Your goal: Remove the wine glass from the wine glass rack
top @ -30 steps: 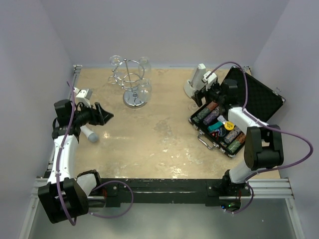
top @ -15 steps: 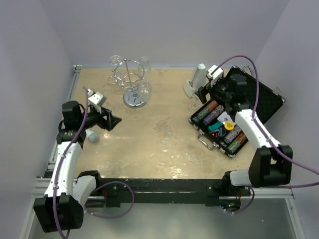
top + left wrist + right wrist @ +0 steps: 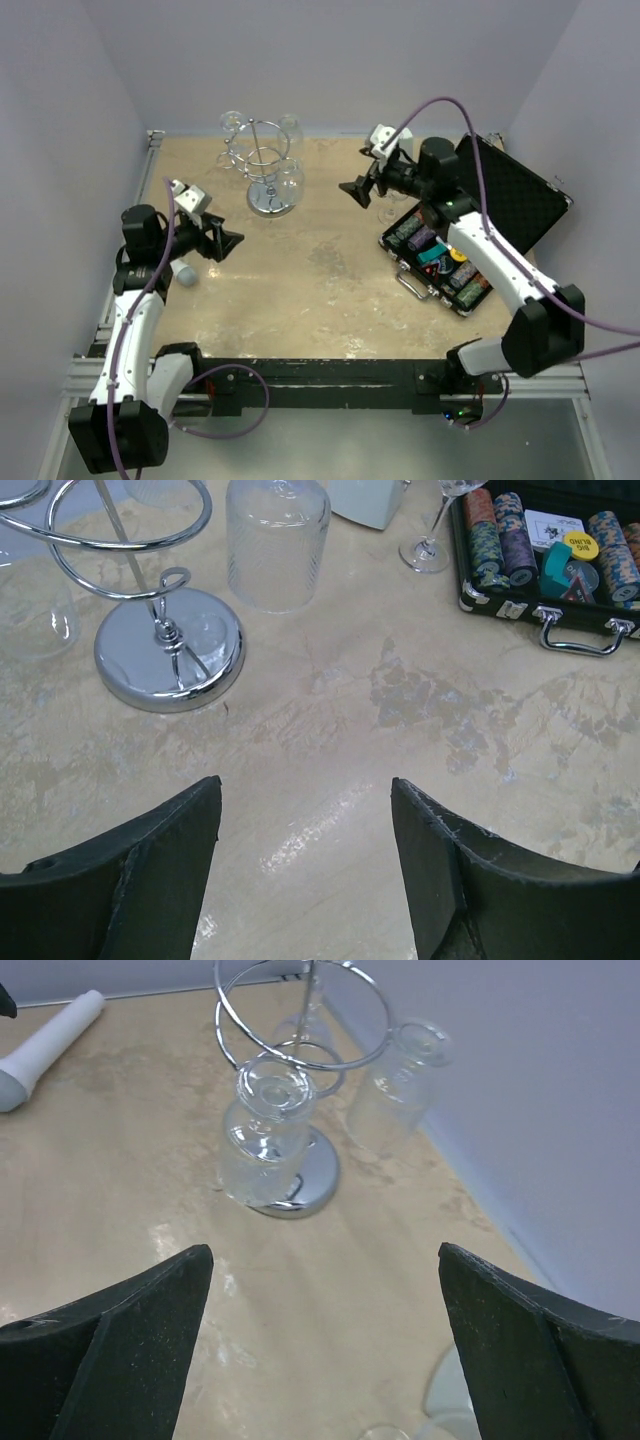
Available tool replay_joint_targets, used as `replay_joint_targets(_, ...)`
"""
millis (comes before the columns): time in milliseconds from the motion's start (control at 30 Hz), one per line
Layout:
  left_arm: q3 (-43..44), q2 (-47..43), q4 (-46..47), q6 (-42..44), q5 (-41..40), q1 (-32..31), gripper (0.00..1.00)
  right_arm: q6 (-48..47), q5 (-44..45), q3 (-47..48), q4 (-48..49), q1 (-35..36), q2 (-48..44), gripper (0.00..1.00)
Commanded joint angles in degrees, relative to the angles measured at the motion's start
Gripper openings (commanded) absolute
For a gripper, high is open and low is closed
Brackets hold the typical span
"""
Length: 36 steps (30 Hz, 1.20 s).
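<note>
Left hand (image 3: 232,240), right hand (image 3: 351,190) spread, apart from wine glass rack (image 3: 268,165) by far edge of table (image 3: 320,290)

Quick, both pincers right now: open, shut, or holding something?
Left pincer: open, holding nothing.
Right pincer: wide open, holding nothing, facing the wine glass rack.

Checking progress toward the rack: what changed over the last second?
The right gripper swung left from beside the case toward the rack, jaws open and empty. The left gripper edged right, also open. Nothing was grasped; rack, glasses and case stayed put.
</note>
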Motion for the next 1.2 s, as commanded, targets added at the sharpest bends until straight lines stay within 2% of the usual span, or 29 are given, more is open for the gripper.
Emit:
replay_joint_targets(0, 3.45, -2.14, 1.97, -3.33, 0.36, -0.22, 0.74, 3.03, -1.68, 4.91, 4.66, 3.34, 7.20, 0.98)
replay_joint_targets(300, 3.46, -4.34, -2.78, -3.69, -12.38, -0.13, 0.81, 3.28, -3.79, 8.96, 8.09, 9.32, 18.36, 0.98)
replay_joint_targets(400, 2.49, -5.65, -2.87, -3.42, -14.23, 0.31, 0.84, 3.81, -3.70, 8.96, 9.50, 10.73, 20.39, 0.98)
replay_joint_targets(433, 2.05, -6.01, -3.04, -3.51, -14.76, 0.49, 0.97, 4.16, -3.36, 9.13, 10.29, 11.25, 21.09, 0.98)
replay_joint_targets(467, 1.87, -6.19, -3.39, -3.42, -14.94, 1.01, 1.00, 4.52, -2.83, 9.48, 10.73, 11.69, 21.88, 0.98)
replay_joint_targets(1167, 2.05, -2.15, -1.29, -4.65, -13.01, 3.39, 1.00, 9.96, 0.87, 16.16, 18.12, 12.66, 34.19, 0.97)
